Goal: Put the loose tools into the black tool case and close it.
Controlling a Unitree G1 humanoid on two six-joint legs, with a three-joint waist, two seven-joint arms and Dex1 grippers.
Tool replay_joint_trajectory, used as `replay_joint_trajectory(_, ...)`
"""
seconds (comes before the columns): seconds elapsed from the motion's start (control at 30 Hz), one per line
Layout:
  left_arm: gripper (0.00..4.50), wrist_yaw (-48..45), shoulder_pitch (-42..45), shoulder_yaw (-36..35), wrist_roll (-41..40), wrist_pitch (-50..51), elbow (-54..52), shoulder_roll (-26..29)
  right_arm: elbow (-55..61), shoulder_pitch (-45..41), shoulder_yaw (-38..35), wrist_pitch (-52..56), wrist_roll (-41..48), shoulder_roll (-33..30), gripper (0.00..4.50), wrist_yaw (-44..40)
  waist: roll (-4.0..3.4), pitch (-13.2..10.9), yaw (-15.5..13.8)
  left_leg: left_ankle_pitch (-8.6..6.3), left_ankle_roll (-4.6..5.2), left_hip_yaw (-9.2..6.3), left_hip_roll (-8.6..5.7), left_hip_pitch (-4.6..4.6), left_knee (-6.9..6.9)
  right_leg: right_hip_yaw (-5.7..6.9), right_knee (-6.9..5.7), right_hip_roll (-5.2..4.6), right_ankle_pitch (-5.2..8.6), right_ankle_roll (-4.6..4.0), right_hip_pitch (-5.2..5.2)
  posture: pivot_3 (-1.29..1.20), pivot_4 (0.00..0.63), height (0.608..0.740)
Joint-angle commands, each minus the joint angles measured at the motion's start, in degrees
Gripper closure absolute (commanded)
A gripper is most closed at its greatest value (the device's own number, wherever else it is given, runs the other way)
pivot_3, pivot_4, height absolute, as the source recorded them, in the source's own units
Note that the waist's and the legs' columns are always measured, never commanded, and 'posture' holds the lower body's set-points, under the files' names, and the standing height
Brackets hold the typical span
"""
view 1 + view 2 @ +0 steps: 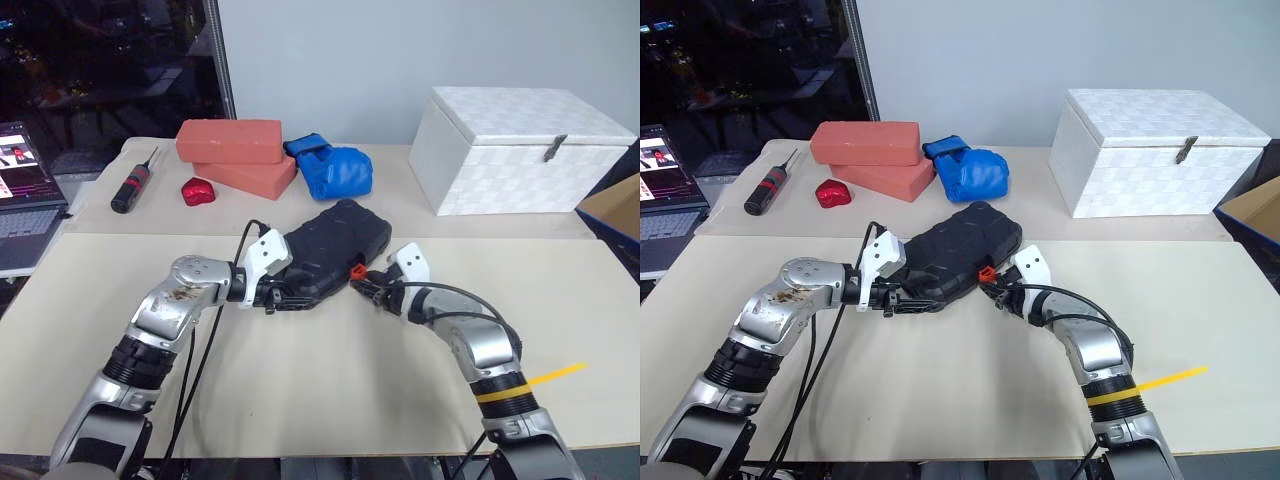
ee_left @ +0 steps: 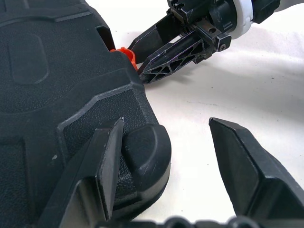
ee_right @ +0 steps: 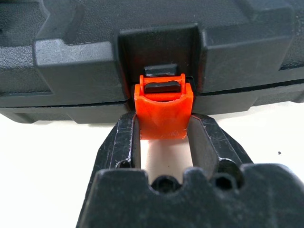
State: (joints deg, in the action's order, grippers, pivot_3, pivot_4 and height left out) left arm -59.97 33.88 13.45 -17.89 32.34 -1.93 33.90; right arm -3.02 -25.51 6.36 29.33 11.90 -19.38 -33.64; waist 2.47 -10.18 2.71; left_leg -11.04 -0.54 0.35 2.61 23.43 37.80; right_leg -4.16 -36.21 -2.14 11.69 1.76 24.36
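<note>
- Right wrist view showed the right gripper point(image 3: 163, 124) pinching the orange latch point(image 3: 163, 111) from both sides, on the front edge of the black tool case point(image 3: 95, 42).
- The case lay closed on the beige table point(image 1: 330, 380), between the two arms.
- The left gripper point(image 2: 166, 142) stood spread apart, one finger point(image 2: 102, 166) touching the case's near corner, gripping nothing.

The black tool case point(image 1: 330, 250) is matt plastic with a pebbled, leathery grain (smoother along its moulded edges). Its orange latch point(image 3: 163, 110) is smooth, faintly glossy plastic. The surface point(image 1: 330, 390) looks smooth and matt; the white box point(image 1: 520, 150) has a woven texture.
</note>
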Motion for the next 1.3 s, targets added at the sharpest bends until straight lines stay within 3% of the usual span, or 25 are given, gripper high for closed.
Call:
replay_joint_trajectory(0.03, 1.43, 0.17, -1.66, 1.50, 1.68, 0.66, 0.98, 0.24, 4.69, 0.19, -3.26, -4.75, 1.88, 1.47, 3.35, 0.81, 0.00, 0.00, 0.00, 0.00, 0.00, 0.00, 0.00, 0.00, 0.00, 0.00, 0.00, 0.00, 0.00, 0.00, 0.00, 0.00, 0.150, 0.740)
replay_joint_trajectory(0.47, 1.43, -0.04, -1.35, 2.22, 2.27, 0.11, 1.65, 0.08, 6.59, 1.69, -3.52, -9.48, 1.84, 3.02, 3.35, 1.34, -0.03, -0.02, 0.07, 0.00, 0.00, 0.00, 0.00, 0.02, -0.04, 0.00, 0.04, 0.00, 0.01, -0.01, 0.02, 0.00, 0.150, 0.740)
replay_joint_trajectory(0.7, 1.43, 0.23, -1.70, 2.54, 2.61, 0.16, 0.97, -0.01, 1.76, -0.61, -2.25, -10.65, 0.40, 3.75, 3.35, 0.86, -0.03, -0.02, 0.37, 0.00, 0.00, 0.00, 0.00, 0.00, -0.04, 0.00, 0.03, 0.00, 0.15, -0.24, 0.01, 0.00, 0.150, 0.740)
replay_joint_trajectory(0.77, 1.43, 0.36, -1.86, 2.52, 2.54, 0.38, 0.64, -0.03, 0.72, -1.02, -2.13, -11.44, 0.21, 4.16, 2.35, 0.76, -0.03, -0.02, 0.73, 0.00, 0.00, 0.01, 0.00, -0.02, -0.04, -0.01, 0.03, 0.00, 0.15, -0.25, 0.00, 0.00, 0.150, 0.740)
replay_joint_trajectory(0.93, 1.43, 0.77, -2.16, 2.08, 2.36, 1.14, -0.03, -0.02, 2.59, 1.11, -1.40, -11.43, -1.10, 3.40, 0.69, 1.32, -0.04, -0.02, 1.26, 0.00, -0.01, 0.00, 0.01, -0.11, -0.07, -0.01, 0.03, 0.00, 0.13, -0.22, -0.06, 0.00, 0.150, 0.740)
replay_joint_trajectory(1.2, 1.43, 1.22, -2.55, 1.59, 2.21, 2.00, -0.60, -0.02, 13.03, 8.12, -2.75, -2.31, 0.97, -0.78, 0.69, 0.07, -0.05, -0.01, 1.02, -0.01, 0.00, -0.01, -0.01, -0.15, -0.40, 0.00, 0.11, -0.01, 0.11, 0.03, -0.03, 0.00, 0.150, 0.740)
replay_joint_trajectory(1.3, 1.43, 1.26, -2.20, 1.66, 2.39, 1.99, -0.14, -0.26, 12.42, 8.75, -2.35, 0.02, 0.59, -1.18, 1.38, 0.76, -0.05, 0.00, 1.06, -0.01, 0.00, -0.01, -0.01, -0.20, -0.43, 0.00, 0.11, -0.01, 0.17, -0.08, -0.05, 0.00, 0.150, 0.740)
